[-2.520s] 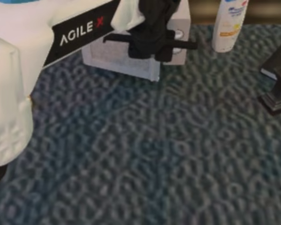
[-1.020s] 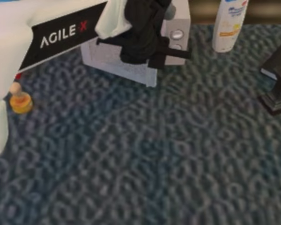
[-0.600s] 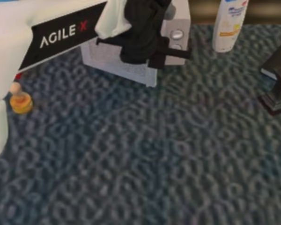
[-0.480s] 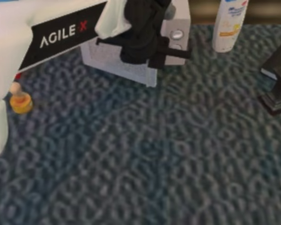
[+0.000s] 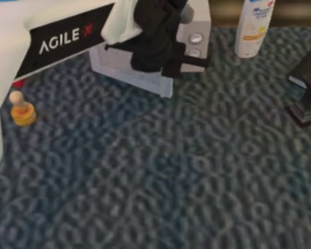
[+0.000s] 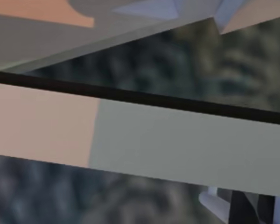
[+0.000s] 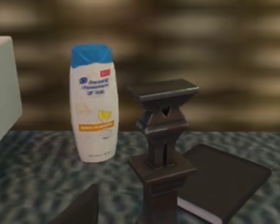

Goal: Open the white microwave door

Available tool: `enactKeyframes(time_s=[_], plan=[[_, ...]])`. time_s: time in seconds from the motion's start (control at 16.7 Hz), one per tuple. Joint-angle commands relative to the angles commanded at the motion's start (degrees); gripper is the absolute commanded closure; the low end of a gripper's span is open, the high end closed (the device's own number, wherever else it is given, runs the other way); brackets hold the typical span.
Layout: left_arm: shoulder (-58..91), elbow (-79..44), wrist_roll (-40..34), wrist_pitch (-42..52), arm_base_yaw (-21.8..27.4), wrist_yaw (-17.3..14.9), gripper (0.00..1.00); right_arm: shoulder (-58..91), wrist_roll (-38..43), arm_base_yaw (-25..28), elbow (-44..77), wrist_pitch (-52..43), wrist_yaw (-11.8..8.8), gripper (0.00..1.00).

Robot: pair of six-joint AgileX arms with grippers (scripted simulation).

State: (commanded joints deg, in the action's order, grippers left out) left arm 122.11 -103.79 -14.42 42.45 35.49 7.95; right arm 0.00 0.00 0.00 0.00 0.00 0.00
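The white microwave (image 5: pixel 198 23) stands at the table's far edge, its two silver knobs facing the front. The door (image 5: pixel 137 79), off-white with a grey mesh window, is swung a little outward, and its free corner stands clear of the knob panel. My left gripper (image 5: pixel 168 63) hangs black over the door's free edge, shut on the door's handle. In the left wrist view the door's pale edge (image 6: pixel 186 144) fills the middle. The rounded handle (image 6: pixel 213 204) lies beside a black finger (image 6: pixel 242 212). My right arm is parked off the table's right side.
A white shampoo bottle (image 5: pixel 254 26) stands right of the microwave. A dark wooden stand (image 5: pixel 307 88) in front of a dark book (image 7: pixel 224 179) sits at the right edge. A small yellow bottle (image 5: pixel 22 111) stands at the left, under my left arm.
My left arm has drawn back toward the left, and the door's free edge has swung a little farther out from the microwave. The small yellow bottle has come into view.
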Motion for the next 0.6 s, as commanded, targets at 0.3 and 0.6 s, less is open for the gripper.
enactKeyframes(time_s=[0.3, 0.6], plan=[[-4.09, 6.07, 5.16, -2.75, -1.29, -2.54, 1.0, 0.0, 0.0, 0.0, 0.0, 0.0, 0.0, 0.0], [-4.23, 6.29, 5.35, -2.85, -1.34, -2.63, 1.0, 0.0, 0.0, 0.0, 0.0, 0.0, 0.0, 0.0]])
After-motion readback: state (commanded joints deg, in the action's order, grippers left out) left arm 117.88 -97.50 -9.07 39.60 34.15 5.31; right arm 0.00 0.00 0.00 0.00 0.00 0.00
